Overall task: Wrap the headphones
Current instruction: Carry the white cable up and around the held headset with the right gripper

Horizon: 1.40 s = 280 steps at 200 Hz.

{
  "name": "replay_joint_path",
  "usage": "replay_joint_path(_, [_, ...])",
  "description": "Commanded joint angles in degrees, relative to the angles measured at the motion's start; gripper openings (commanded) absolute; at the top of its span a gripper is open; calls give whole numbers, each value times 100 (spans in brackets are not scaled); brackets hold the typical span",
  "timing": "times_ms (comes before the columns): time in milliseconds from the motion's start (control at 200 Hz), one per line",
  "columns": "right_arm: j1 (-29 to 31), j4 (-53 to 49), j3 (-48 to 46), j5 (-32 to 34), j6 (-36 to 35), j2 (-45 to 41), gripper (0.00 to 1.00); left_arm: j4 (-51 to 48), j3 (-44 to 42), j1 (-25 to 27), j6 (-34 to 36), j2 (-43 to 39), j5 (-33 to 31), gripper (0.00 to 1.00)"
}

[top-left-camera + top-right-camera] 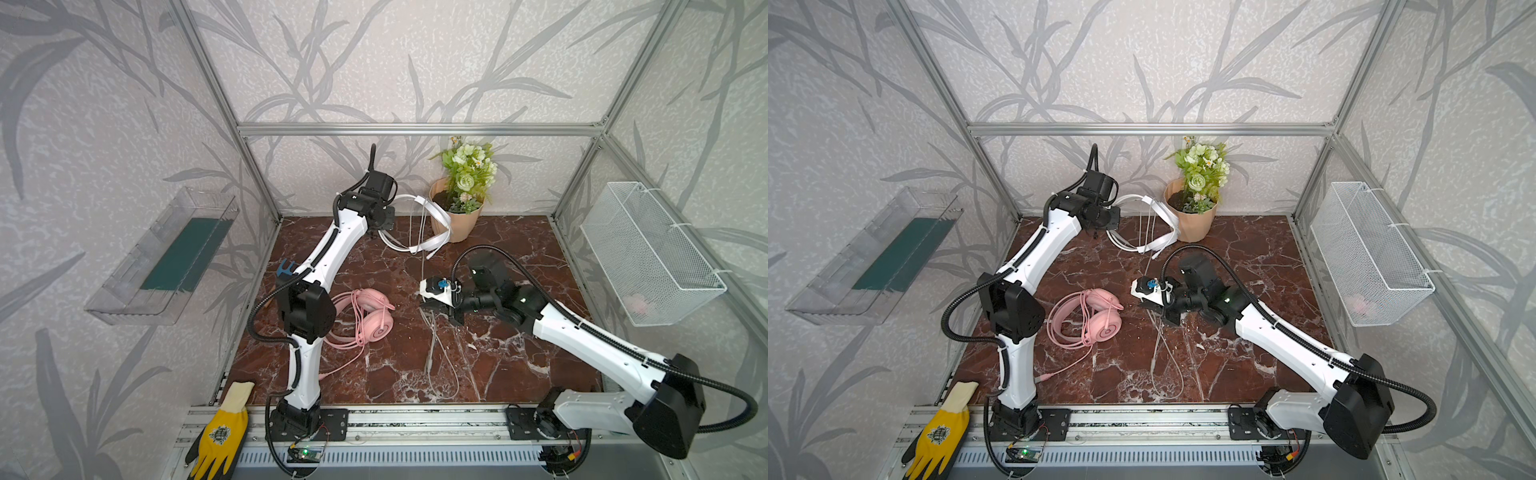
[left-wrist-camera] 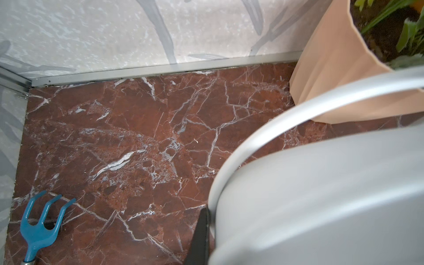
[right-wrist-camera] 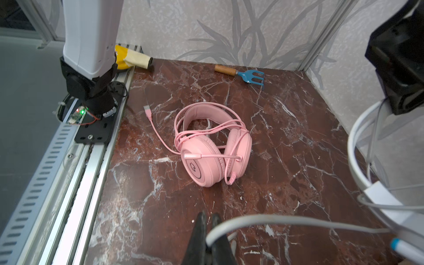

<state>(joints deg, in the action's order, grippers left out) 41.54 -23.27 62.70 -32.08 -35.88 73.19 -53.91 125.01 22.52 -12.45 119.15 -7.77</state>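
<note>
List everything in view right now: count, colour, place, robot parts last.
table: one, red-brown marble.
white headphones: one, white, held up at the back.
white cable: one, white, hanging from them down to the table.
pink headphones: one, pink, lying left of centre, cable looped round them.
flower pot: one, peach, green-white flowers, back of table.
hand rake: one, blue, wooden handle, table's left edge.
glove: one, yellow, front rail, left.
wire basket: one, white, right wall.
clear tray: one, transparent, left wall.
left gripper: one, black, shut on the white headphones.
right gripper: one, black fingers, shut on the white cable.
</note>
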Motion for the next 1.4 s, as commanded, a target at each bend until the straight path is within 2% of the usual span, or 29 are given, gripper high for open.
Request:
replay_joint_path(0, [-65,-1979,538,252,-1195,248,0,22,113,124,350,1,-170,0])
replay_joint_path(215, [-272,-3223,1750,886,-2458,685,0,-337,274,343,1002,185,-309,0])
replay_joint_path(375, [-441,-3805,2524,1367,-3249,1057,0,-475,270,408,1214,212,-239,0])
replay_joint_path(500, [-638,-3666,2652,1484,-3721,1078,0,-569,243,420,1274,205,-109,0])
replay_joint_path(795, [-1132,-2864,2602,1660,-4621,1160,0,-559,-165,525,2092,71,871,0])
replay_joint_path(1100, [-1721,-2576,3351,1229,-5095,1927,0,-612,-451,637,2536,-101,1296,0])
replay_joint_path(1395, [-2460,-2500,4229,53,-4692,3237,0,-393,-910,660,2632,-451,1660,0])
